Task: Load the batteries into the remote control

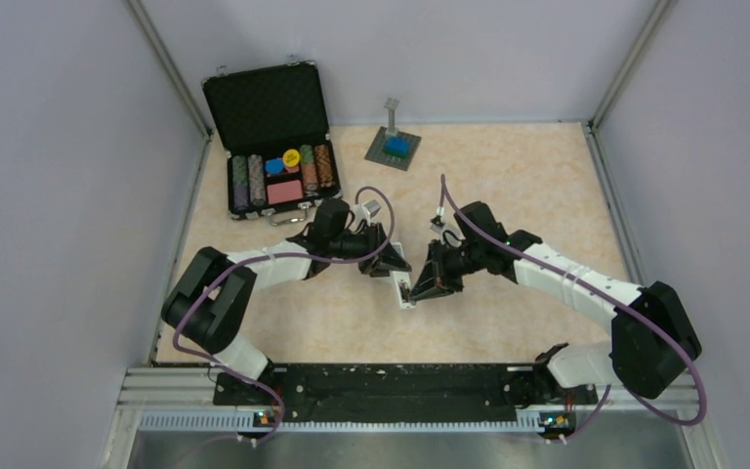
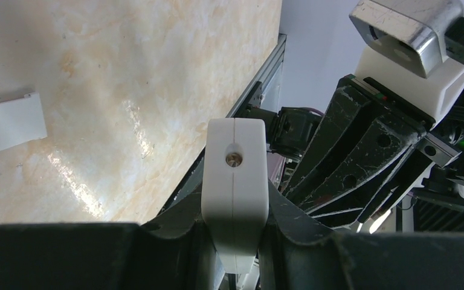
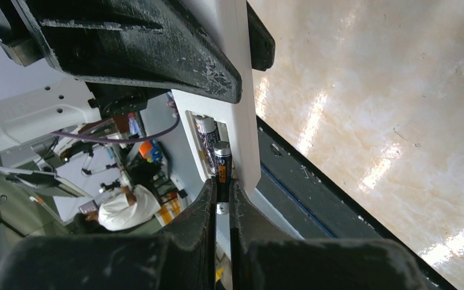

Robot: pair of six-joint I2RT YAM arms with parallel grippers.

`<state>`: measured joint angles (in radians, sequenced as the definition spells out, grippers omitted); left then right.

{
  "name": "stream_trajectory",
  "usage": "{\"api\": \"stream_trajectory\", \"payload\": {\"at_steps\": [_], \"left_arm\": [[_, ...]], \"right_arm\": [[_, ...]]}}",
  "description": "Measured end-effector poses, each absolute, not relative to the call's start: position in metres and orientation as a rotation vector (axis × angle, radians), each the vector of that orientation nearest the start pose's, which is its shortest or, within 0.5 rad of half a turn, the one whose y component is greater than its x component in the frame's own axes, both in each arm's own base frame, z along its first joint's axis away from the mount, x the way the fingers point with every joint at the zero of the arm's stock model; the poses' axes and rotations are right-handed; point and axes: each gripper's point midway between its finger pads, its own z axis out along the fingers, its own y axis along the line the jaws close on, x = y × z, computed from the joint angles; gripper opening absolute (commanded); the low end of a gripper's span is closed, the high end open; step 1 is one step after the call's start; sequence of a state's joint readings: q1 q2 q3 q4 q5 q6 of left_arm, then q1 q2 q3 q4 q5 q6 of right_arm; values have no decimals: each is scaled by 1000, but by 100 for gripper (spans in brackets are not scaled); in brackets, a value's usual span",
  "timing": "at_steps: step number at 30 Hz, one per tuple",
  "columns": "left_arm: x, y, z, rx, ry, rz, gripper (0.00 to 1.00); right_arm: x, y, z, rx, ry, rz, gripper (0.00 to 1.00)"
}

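My left gripper [image 1: 388, 260] is shut on the white remote control [image 1: 402, 285] and holds it above the table; in the left wrist view its end [image 2: 235, 181] sits clamped between the fingers. My right gripper [image 1: 428, 283] meets it from the right. In the right wrist view it is shut on a dark battery [image 3: 222, 166], whose tip is at the remote's open compartment [image 3: 217, 139]. A second battery [image 3: 205, 136] lies inside that compartment.
An open black case of poker chips [image 1: 275, 147] stands at the back left. A grey baseplate with a blue block and a post [image 1: 394, 145] is at the back centre. A small white cover plate [image 2: 9, 124] lies on the table.
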<state>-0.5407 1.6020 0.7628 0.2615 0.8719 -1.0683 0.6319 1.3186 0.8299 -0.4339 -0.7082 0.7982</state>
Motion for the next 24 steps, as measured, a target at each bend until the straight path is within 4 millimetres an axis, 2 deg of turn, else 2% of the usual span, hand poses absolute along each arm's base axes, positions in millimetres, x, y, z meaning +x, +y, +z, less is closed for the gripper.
{"api": "stream_trajectory", "payload": {"at_steps": [11,17,24], "left_arm": [[226,-320,126,-36,2543,-1716,0],[226,-320,124,-49,2553,-1701,0],[227,-319,117,-81,2573,-1679,0]], "right_arm": [[159,284,134,-69,2794,1364,5],[159,283,131,-72,2799,1343,14],[162,280,125,-63,2802,1282,19]]}}
